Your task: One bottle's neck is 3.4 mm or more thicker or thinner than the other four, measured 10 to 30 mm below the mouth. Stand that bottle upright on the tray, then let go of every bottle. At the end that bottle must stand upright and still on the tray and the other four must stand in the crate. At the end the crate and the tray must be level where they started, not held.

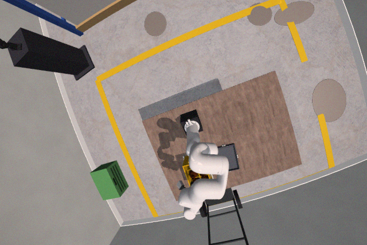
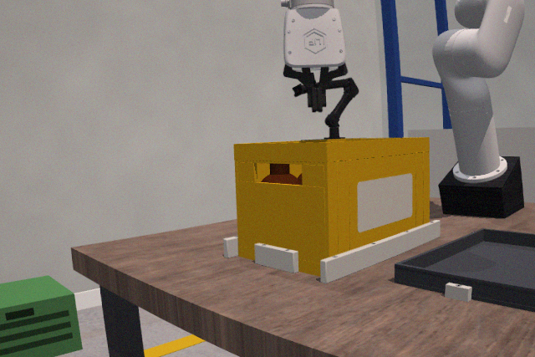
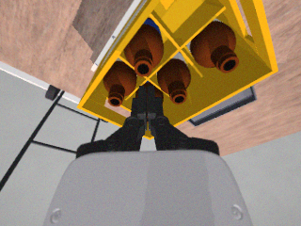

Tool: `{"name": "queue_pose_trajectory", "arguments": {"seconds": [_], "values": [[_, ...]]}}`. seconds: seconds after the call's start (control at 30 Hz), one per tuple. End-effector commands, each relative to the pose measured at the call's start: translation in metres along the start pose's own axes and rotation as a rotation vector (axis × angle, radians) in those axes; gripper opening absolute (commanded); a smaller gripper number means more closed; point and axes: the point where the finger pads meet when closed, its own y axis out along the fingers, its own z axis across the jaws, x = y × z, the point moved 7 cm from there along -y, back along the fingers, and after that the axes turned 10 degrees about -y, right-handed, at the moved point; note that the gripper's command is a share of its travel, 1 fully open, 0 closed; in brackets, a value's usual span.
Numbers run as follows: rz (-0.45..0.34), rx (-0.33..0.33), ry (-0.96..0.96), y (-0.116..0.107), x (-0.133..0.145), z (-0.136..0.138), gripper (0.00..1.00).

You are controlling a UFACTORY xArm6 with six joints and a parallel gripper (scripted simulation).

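A yellow crate stands on the wooden table, its cells holding several brown bottles. In the wrist view I see bottle mouths at the rear left, left, middle and right. One bottle shows through the crate's handle hole. My gripper is shut on nothing and hangs a little above the crate's top, over its near side. The dark tray lies empty to the right of the crate.
White stop blocks ring the crate's base. A thin black jointed stalk rises far behind the crate, beyond the table. My arm's black base stands behind. A green box sits on the floor.
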Motion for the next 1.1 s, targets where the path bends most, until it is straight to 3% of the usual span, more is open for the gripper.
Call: {"name": "queue_pose_trajectory", "arguments": {"seconds": [0.0,0.97,1.0,1.07], "values": [[-0.001,-0.004,0.0,-0.0013,0.0003,-0.0008,0.0],[0.0,-0.004,0.0,-0.0016,-0.0006,-0.0052,0.0],[0.0,-0.004,0.0,-0.0016,-0.0006,-0.0052,0.65],[0.0,-0.004,0.0,-0.0016,-0.0006,-0.0052,0.65]]}}
